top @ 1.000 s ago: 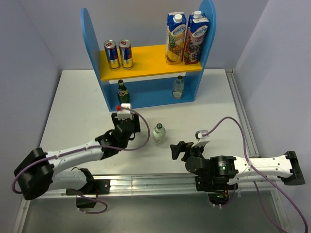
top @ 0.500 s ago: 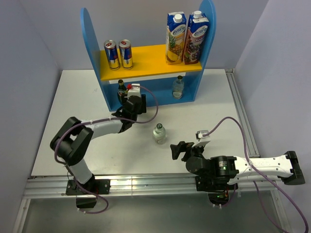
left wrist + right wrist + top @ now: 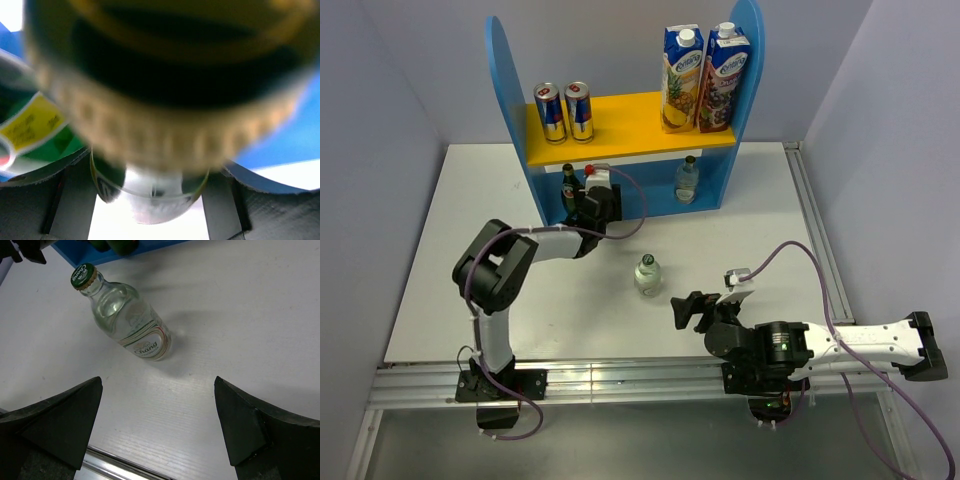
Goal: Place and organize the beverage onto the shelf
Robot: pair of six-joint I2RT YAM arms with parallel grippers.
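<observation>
The clear glass bottle (image 3: 647, 273) stands upright at the overhead frame's centre, up-left of the spread right tool (image 3: 157, 390), the nearer one; the left tool (image 3: 150, 200) pinches a dark green glass bottle (image 3: 165, 75) at the blue shelf's (image 3: 505, 80) lower level.

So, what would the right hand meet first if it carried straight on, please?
Most likely the clear glass bottle with a green cap, standing on the white table ahead.
</observation>
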